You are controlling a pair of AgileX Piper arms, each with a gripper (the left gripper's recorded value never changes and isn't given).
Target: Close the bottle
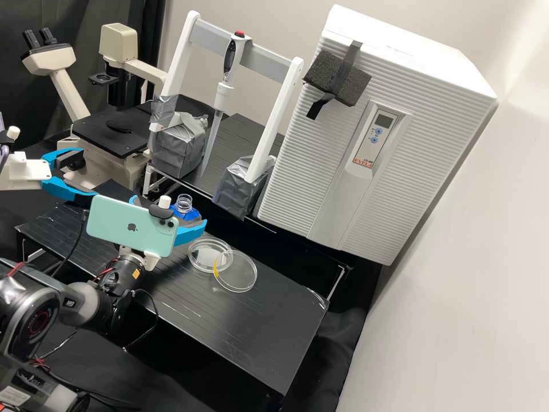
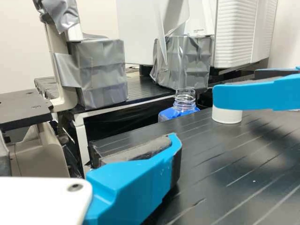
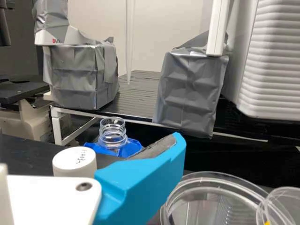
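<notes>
- Bottle (image 1: 184, 206): upright near the back edge of the worktop (image 1: 257, 320), neck uncovered. Its white cap (image 1: 164, 201) stands just beside it.
- Right pincer (image 1: 171, 214): spread, pinching nothing, with the cap seemingly between its fingers (image 1: 191, 230). Left pincer (image 1: 86, 176): spread and empty, well apart from the bottle.
- Step in hand, as judged: taking up the cap. This is best done by closing squarely on the cap's side wall, lifting it level, centring it over the neck before lowering, then turning. A tilted cap would likely cross the thread, and the light bottle may spin unless the left pincer steadies it.
- High view: gives both pincers at once, and two clear dishes (image 1: 235, 272) lying near the bottle.
- Left wrist view: side-on, shows the cap resting on the worktop, not touching the bottle.
- Right wrist view: shows the bare threaded neck close up, beyond that arm's blue finger (image 3: 140, 183).
</notes>
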